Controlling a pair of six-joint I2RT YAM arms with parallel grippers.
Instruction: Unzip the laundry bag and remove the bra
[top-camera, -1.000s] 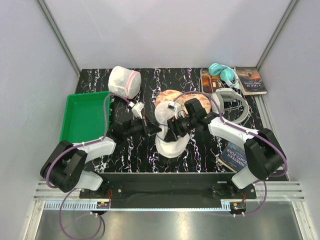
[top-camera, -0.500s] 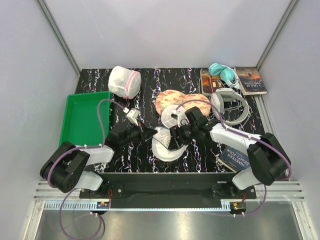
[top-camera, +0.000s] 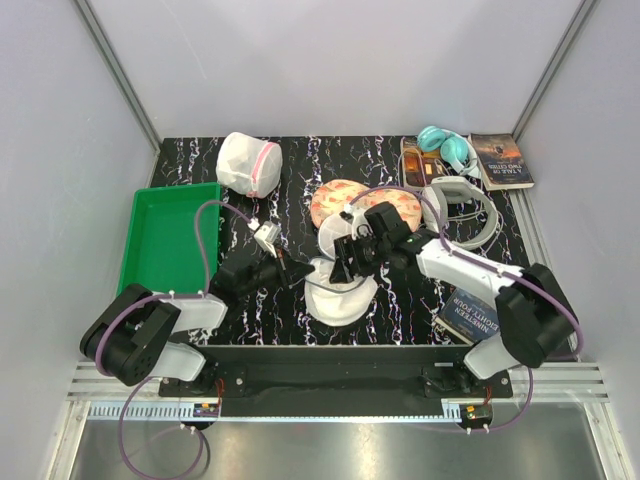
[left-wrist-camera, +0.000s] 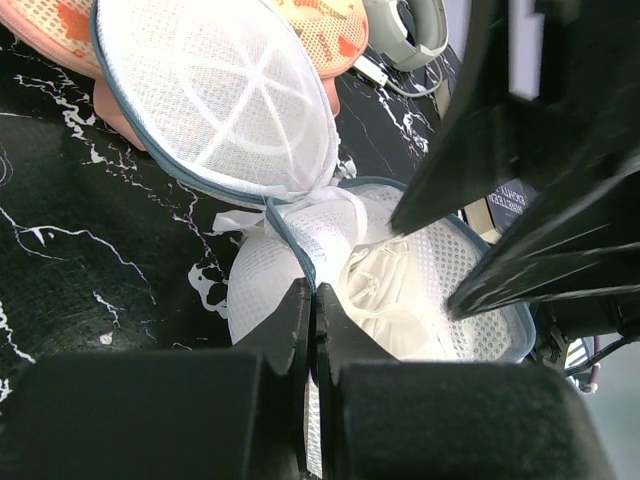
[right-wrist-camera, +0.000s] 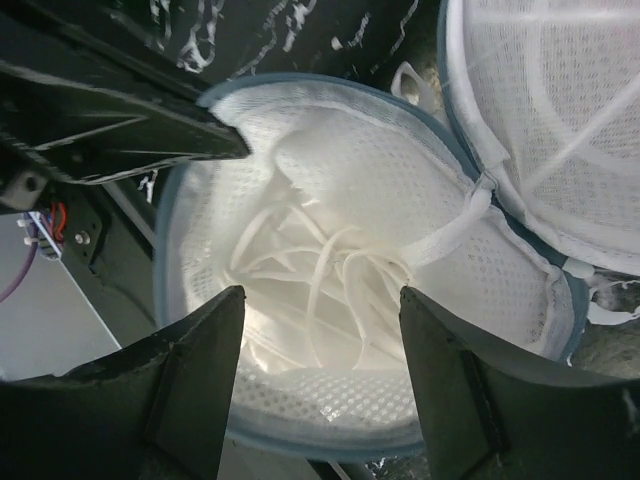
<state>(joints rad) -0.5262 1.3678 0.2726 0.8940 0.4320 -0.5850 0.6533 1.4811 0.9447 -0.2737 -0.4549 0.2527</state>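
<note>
Marbled table (top-camera: 300, 170), unzipped laundry bag (top-camera: 335, 300), bra (right-wrist-camera: 330, 270) inside; left claw (left-wrist-camera: 314, 300) tight on it, right claw (right-wrist-camera: 320, 295) agape.

Overhead view looking down, both wrist views close on laundry bag (right-wrist-camera: 400, 185)

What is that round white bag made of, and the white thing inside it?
The bag looks like thin white mesh cloth: tiny holes show all over it, and a grey-blue band is sewn round the rim. The bra inside looks like soft, matte white fabric with thin straps, since it lies crumpled and tangled.
</note>
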